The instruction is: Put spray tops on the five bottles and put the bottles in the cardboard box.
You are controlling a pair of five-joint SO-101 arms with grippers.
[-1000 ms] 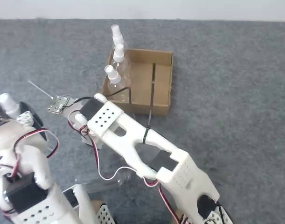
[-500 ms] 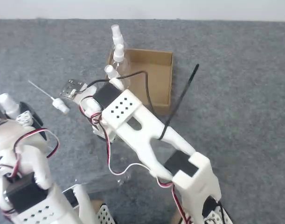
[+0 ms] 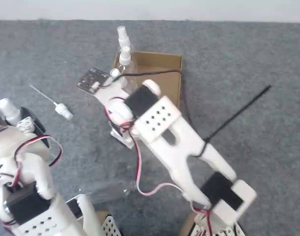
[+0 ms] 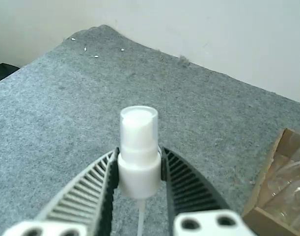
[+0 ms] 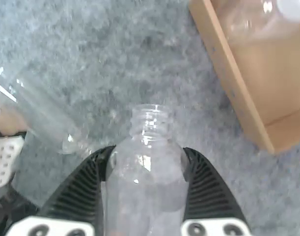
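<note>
Since a second ago the right arm has swung from the left part of the tabletop toward the cardboard box (image 3: pixel 170 63), which stands near the far edge. It now hangs over the box's near left corner. The swing has uncovered a loose spray top (image 3: pixel 64 111) that lies with its thin tube on the tabletop, left of the box and apart from it.

We see the right gripper (image 5: pixel 146 156) closed around an open bottle (image 5: pixel 149 125) — jaws pressed against both sides of its body, the threaded neck bare. The left gripper (image 4: pixel 138 158) is clamped on a held spray top (image 4: pixel 138 142), cap upward, over the left part of the tabletop.

Three capped bottles (image 3: pixel 124 55) stand in a row along the box's left wall. A lying bottle (image 3: pixel 108 189) rests on its side near the near edge — between the two arm bases.
</note>
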